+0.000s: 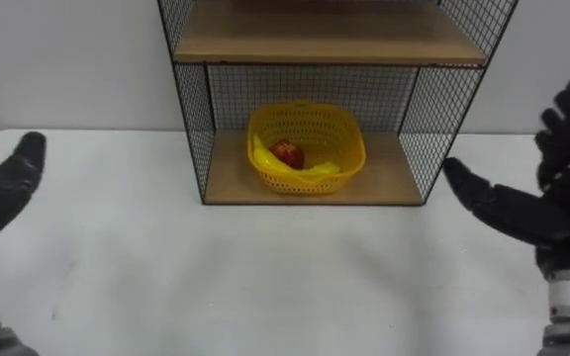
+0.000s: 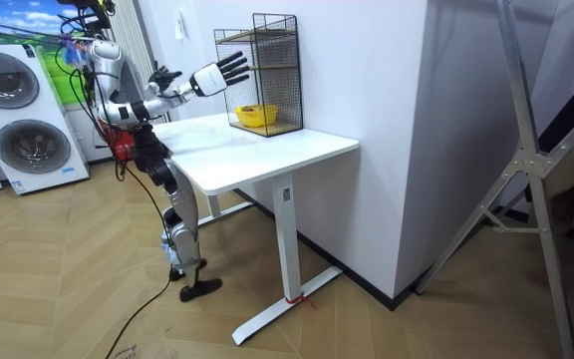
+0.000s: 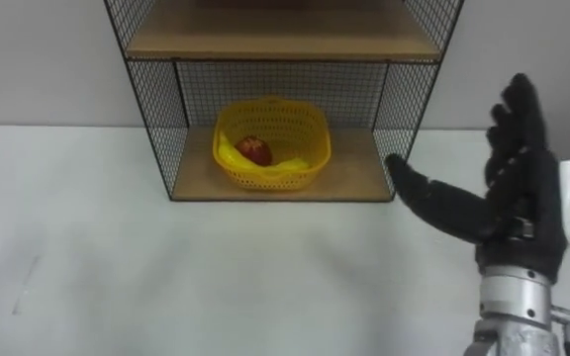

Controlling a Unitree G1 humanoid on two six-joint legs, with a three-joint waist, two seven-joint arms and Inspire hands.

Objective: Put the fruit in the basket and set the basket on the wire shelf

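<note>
A yellow plastic basket (image 1: pixel 307 148) stands on the bottom wooden board of the black wire shelf (image 1: pixel 194 109). Inside it lie a red apple (image 1: pixel 287 153) and a yellow banana (image 1: pixel 315 171). My left hand (image 1: pixel 6 190) hovers open over the white table (image 1: pixel 265 277) at the far left, well apart from the shelf. My right hand (image 1: pixel 552 188) is raised at the right, open with fingers spread, just outside the shelf's right side. In the room view I stand at the table's end with both arms held out toward the shelf (image 2: pixel 260 75).
The shelf stands at the back of the table against a white wall, with a second wooden board (image 1: pixel 325 40) above the basket. In the room view washing machines (image 2: pixel 23 115) stand behind me and a metal stand (image 2: pixel 526 189) is at the right.
</note>
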